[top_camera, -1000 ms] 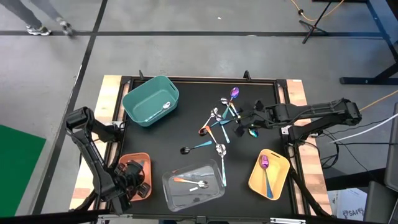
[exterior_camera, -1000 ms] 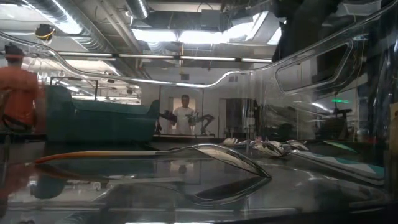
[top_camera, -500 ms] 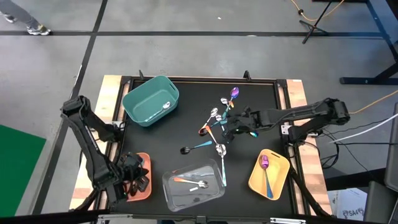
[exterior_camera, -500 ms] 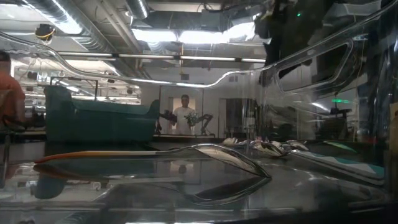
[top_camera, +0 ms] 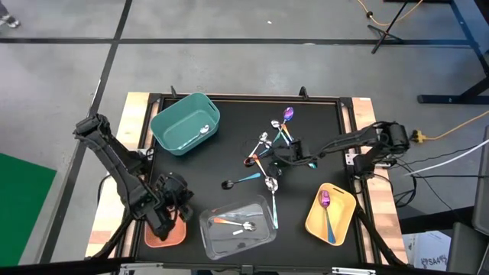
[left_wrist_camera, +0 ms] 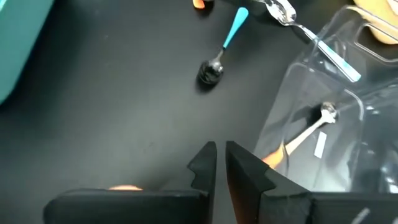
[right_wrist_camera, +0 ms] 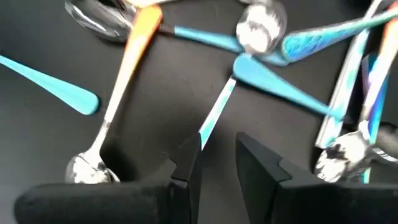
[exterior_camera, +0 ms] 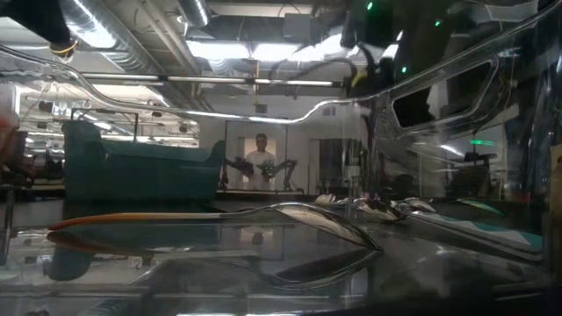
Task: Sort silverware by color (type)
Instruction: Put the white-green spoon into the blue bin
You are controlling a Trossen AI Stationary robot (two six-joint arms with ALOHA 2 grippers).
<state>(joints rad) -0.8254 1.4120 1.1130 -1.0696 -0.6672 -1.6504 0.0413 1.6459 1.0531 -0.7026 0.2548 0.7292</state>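
A pile of silverware (top_camera: 271, 147) lies mid-table: silver, orange-handled and teal-handled spoons crossing one another. My right gripper (top_camera: 286, 150) hovers open just over the pile, pointing down. In its wrist view a teal handle (right_wrist_camera: 216, 112) runs toward the gap between its fingers (right_wrist_camera: 217, 155), and an orange-handled spoon (right_wrist_camera: 121, 102) lies beside it. A black-bowled teal spoon (top_camera: 238, 181) lies alone nearer the front. My left gripper (top_camera: 174, 205) is shut and empty, above the table between the salmon bin (top_camera: 162, 233) and the clear bin (top_camera: 237, 225).
The teal bin (top_camera: 186, 122) at the far left holds a silver spoon. The clear bin at the front holds an orange-handled spoon (left_wrist_camera: 298, 134). The yellow bin (top_camera: 330, 212) at the front right holds a purple-bowled spoon. Bare black mat lies between the bins.
My right gripper has come down and moved toward the table's left, onto the spoon pile, tipping more steeply downward. My left gripper has risen from over the salmon bin and swung toward the table's middle, rolling as it went. No spoon has moved.
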